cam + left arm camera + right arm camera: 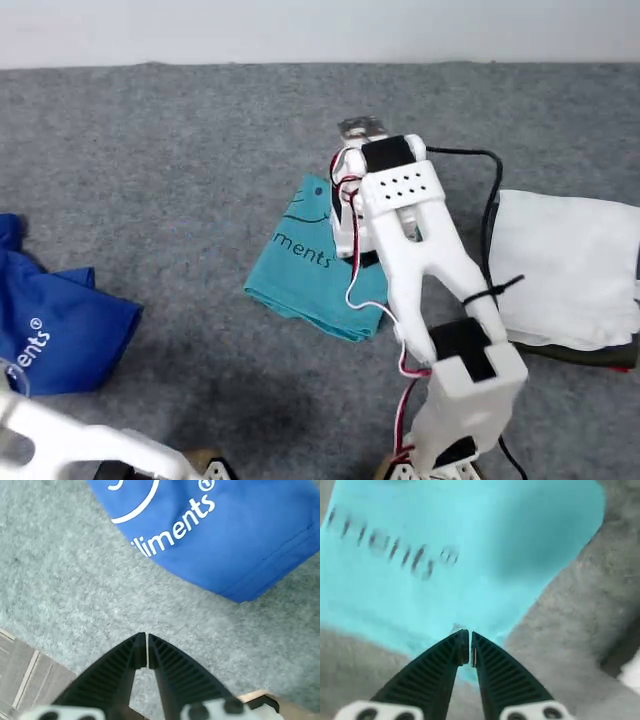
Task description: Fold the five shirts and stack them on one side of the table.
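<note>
A folded teal shirt (310, 255) lies mid-table, partly under my right arm (420, 240). In the right wrist view my right gripper (470, 650) is shut, its tips empty above the teal shirt (470, 545). A crumpled blue shirt (50, 325) with white print lies at the table's left edge. My left gripper (147, 650) is shut with nothing in it, hovering over bare carpet just short of the blue shirt (240, 535). A folded white shirt (565, 265) rests on a dark one (585, 353) at the right side.
Grey carpet-like cloth (200, 150) covers the table. The left arm's white link (70, 440) crosses the front left corner. A wooden floor strip (20, 675) shows past the table's edge in the left wrist view. A black cable (487, 210) runs beside the right arm.
</note>
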{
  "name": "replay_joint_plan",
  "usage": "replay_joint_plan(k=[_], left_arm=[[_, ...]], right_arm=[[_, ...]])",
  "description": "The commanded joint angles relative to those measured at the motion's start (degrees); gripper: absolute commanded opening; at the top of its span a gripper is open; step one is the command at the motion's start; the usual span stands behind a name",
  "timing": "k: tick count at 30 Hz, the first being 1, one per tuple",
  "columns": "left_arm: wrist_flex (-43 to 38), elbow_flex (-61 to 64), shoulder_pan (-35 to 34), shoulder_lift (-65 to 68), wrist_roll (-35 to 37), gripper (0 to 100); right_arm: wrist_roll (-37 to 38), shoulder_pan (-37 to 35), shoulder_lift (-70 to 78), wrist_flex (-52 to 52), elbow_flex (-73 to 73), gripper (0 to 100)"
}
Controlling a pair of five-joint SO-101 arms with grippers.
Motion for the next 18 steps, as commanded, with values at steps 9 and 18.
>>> replay_joint_plan(k=[9, 18], left_arm=[[-0.79, -0.22, 2.9, -0.88, -0.44, 2], [-1.05, 2.68, 2.99, -0.88, -0.44, 2]], right_arm=[[-18.9, 0.13, 7.87, -12.88, -2.29, 36.3], [-21.1, 0.04, 11.38, -18.68, -1.41, 36.4]])
